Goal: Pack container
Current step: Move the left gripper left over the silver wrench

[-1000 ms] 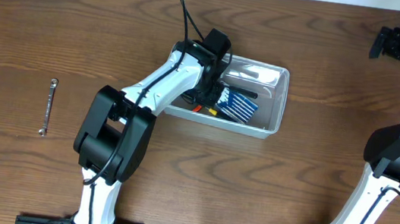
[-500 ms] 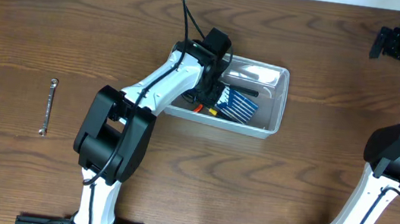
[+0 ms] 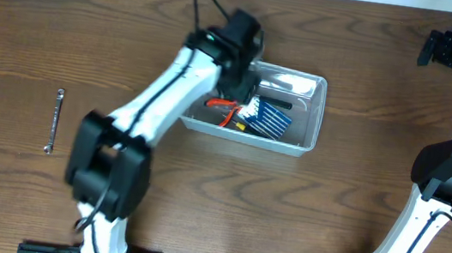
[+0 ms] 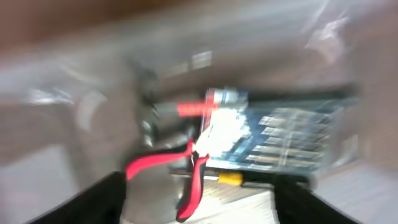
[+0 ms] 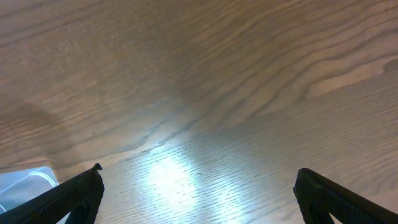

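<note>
The clear plastic container (image 3: 317, 114) stands at the table's middle. Inside it lie red-handled pliers (image 3: 223, 109) at the left and a blue screwdriver case (image 3: 271, 119) to their right. My left gripper (image 3: 247, 82) hangs open just above the container's left end, holding nothing. The left wrist view is blurred. It shows the pliers (image 4: 186, 169), the case (image 4: 283, 134) and a yellow-handled tool (image 4: 230, 179) below the open gripper (image 4: 199, 211). My right gripper (image 3: 439, 49) is open at the far right, high over bare wood (image 5: 199, 199).
A small metal wrench (image 3: 54, 120) lies on the wood far to the left. A corner of the container (image 5: 25, 182) shows at the lower left of the right wrist view. The table's back edge runs close behind both grippers.
My left gripper has opened and let go of the red pliers, which now lie in the container. The left arm has risen and swung a little to the left. The right arm is still.
</note>
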You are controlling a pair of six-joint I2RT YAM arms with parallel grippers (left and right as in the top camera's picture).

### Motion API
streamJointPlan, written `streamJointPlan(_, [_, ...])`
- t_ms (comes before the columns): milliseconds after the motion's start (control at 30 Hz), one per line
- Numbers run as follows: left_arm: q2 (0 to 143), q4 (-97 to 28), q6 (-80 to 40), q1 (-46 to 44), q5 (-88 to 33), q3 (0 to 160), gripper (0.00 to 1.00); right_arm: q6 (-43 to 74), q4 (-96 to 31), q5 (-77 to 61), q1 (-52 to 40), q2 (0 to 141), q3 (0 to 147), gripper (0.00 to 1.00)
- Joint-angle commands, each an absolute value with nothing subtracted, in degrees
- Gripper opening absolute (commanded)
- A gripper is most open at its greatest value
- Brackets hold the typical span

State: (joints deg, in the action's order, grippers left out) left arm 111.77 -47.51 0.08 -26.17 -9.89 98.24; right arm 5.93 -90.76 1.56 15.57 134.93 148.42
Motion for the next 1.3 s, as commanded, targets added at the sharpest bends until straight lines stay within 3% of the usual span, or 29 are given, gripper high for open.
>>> streamJointPlan(0, [103.83,-47.94,0.10,-23.40,-9.72,101.30,0.87,6.81,-90.74,2.11,15.77,134.04,148.33,0.99])
streamJointPlan(100, [97.56,-51.48,-1.50,-19.00,-5.30,101.30,0.93,6.83,-90.74,2.11,15.77,134.04,148.33,0.99])
streamJointPlan(267, [89.69,-60.03,-1.58,-8.21,-1.63,101.27,0.94,6.83,-90.74,2.11,15.77,134.04,148.33,0.99])
streamJointPlan(500, [88.64,-70.13,-1.67,7.22,-1.63,98.54,0.99,6.81,-90.74,2.11,15.77,134.04,148.33,0.99])
streamJointPlan(933, [92.84,-61.49,1.43,25.28,0.69,84.31,0.98,6.81,-90.74,2.11,15.77,134.04,148.33,0.99])
streamJointPlan(1267, [109.08,-54.48,7.40,29.19,-1.02,83.96,0.98,6.81,-90.74,2.11,15.77,134.04,148.33,0.99])
